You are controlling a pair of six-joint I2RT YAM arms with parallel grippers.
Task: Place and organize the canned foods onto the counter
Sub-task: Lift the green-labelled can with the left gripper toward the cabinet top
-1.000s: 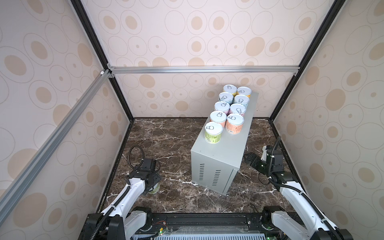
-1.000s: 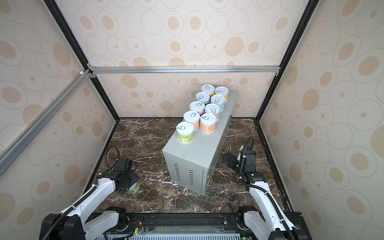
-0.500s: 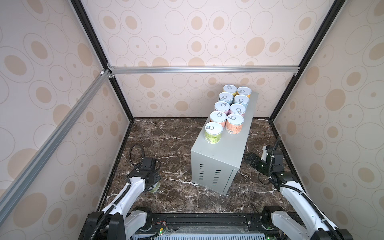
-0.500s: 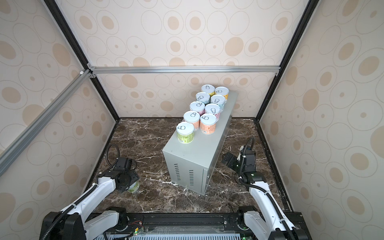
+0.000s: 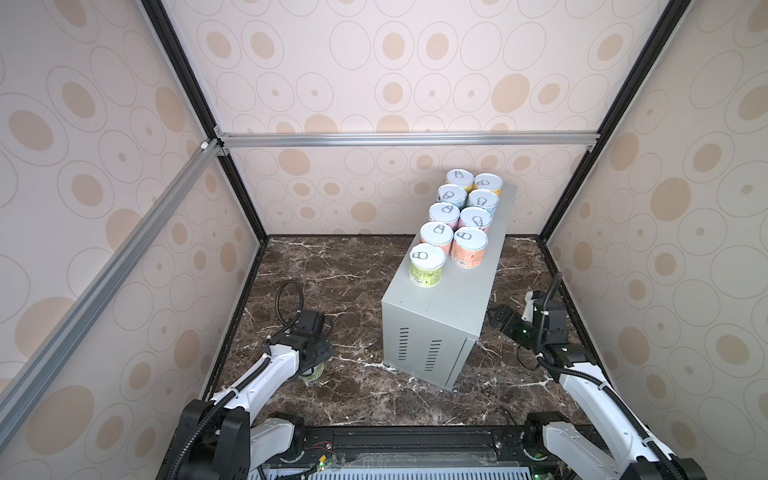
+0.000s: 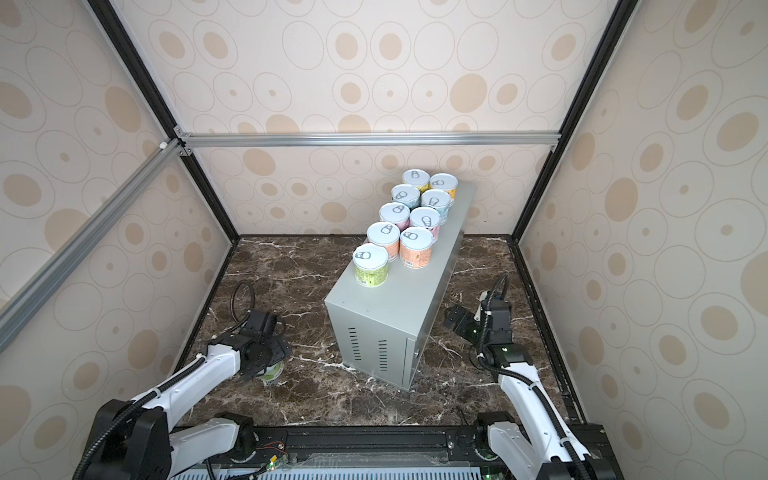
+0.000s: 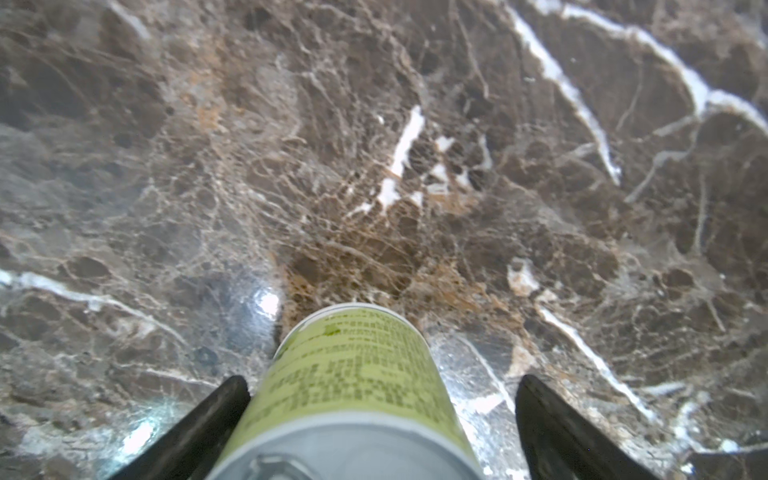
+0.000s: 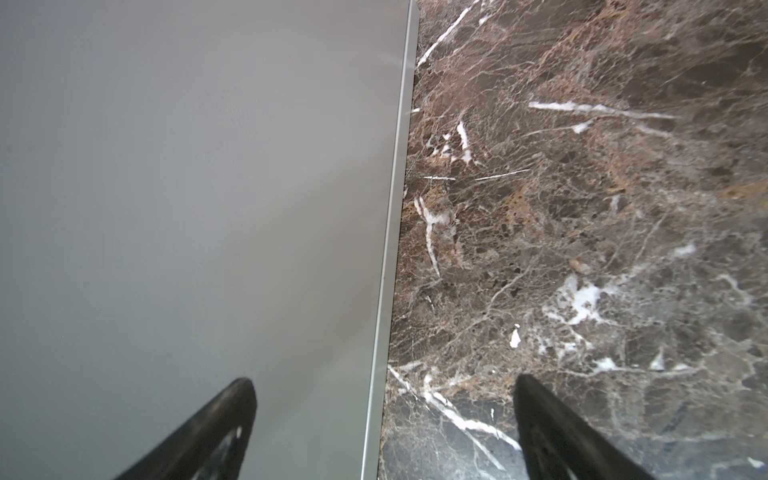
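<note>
Nine cans [image 5: 451, 194] stand upright on the counter [image 5: 440, 307], lids up, in two touching rows running from its far end toward the near one: five in the left row, four in the right. The green can [image 5: 427, 264] is nearest, at the head of the left row, and the salmon can [image 5: 468, 248] stands just beyond it to the right. The counter's slotted end faces near. On the marble floor [image 5: 353, 282], well left of the counter, the left gripper [image 5: 318, 361] sits low over a tenth can [image 5: 310, 375], which is mostly hidden. The right gripper [image 5: 494, 319] is low, just beside the counter's right flank.
</note>
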